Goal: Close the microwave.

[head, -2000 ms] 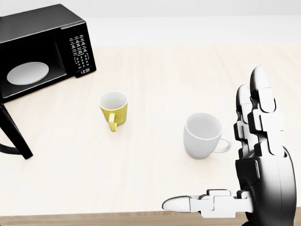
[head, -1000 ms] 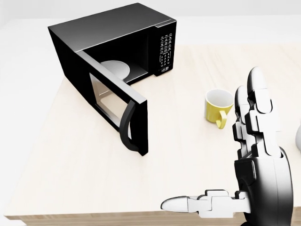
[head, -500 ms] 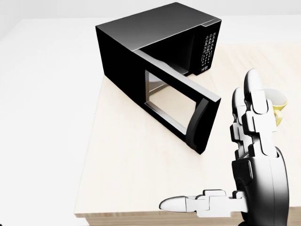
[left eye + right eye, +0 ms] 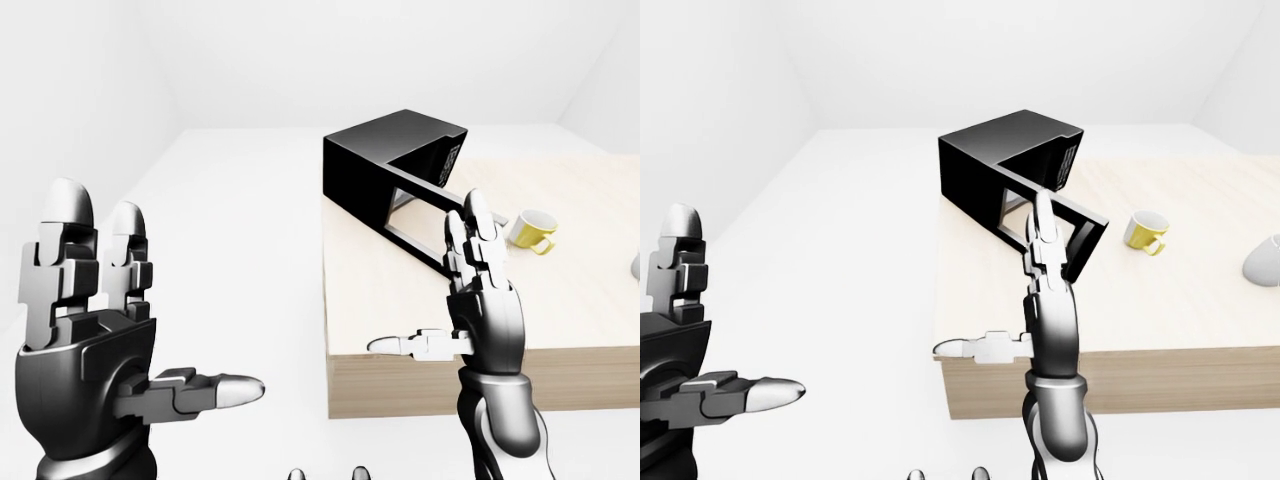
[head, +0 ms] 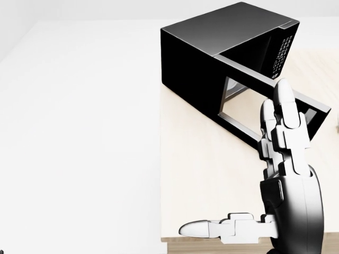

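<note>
The black microwave (image 5: 212,47) stands on the left end of a light wooden table (image 4: 390,310), seen from its side. Its door (image 5: 275,106) stands wide open, swung out toward the bottom right of the head view, and the keypad (image 5: 279,53) shows on the microwave's right end. My right hand (image 5: 235,159) is raised open, palm flat, low in the head view and overlapping the door's edge in the picture; whether it touches I cannot tell. My left hand (image 4: 170,300) is open too, held up over the white floor left of the table, far from the microwave.
A yellow mug (image 4: 1145,232) sits on the table right of the door. A white mug (image 4: 1265,262) shows at the right edge of the right-eye view. The table's left edge (image 5: 160,159) drops to white floor (image 4: 230,230) on the left.
The camera has swung left: the microwave slid from the head view's left to its upper right, and both mugs left that view. My right hand keeps its open pose.
</note>
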Controlling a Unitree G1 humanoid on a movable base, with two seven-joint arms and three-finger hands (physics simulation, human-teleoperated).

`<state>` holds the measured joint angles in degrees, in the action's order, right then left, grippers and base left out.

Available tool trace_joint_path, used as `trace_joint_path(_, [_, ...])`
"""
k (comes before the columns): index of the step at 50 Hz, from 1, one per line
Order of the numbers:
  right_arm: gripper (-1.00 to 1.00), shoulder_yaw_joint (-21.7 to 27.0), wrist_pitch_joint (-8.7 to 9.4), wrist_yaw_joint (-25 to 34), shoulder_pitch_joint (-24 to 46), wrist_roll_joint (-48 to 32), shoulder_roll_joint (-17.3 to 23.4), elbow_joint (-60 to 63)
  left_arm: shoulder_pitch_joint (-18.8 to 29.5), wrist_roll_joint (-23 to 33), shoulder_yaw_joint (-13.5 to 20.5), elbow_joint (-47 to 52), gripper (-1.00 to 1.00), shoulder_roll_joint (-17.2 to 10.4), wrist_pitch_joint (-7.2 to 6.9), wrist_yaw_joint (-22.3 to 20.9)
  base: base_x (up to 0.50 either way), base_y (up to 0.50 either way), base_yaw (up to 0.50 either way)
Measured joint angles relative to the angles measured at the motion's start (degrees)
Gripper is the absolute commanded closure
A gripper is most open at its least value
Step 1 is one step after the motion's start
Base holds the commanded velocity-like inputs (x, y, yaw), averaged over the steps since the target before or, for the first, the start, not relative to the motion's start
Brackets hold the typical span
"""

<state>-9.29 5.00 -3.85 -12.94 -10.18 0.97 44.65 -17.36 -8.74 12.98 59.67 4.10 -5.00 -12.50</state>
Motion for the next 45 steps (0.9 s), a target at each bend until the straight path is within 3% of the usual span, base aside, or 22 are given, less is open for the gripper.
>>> trace_joint_path(23, [-1.00, 1.11, 0.00, -1.31, 0.78, 2.74, -0.63, 0.24, 1.35, 0.57, -1.19, 0.08, -1.00, -1.72, 0.00, 2.85, 0.01, 0.03, 0.00])
trace_joint_path(45, [-1.00, 0.89, 0.00, -0.84, 0.60, 4.79, -0.33, 0.64, -0.19, 1.43, -2.83, 0.30, -1.00, -2.51, 0.00, 2.27, 0.50, 0.01, 0.00])
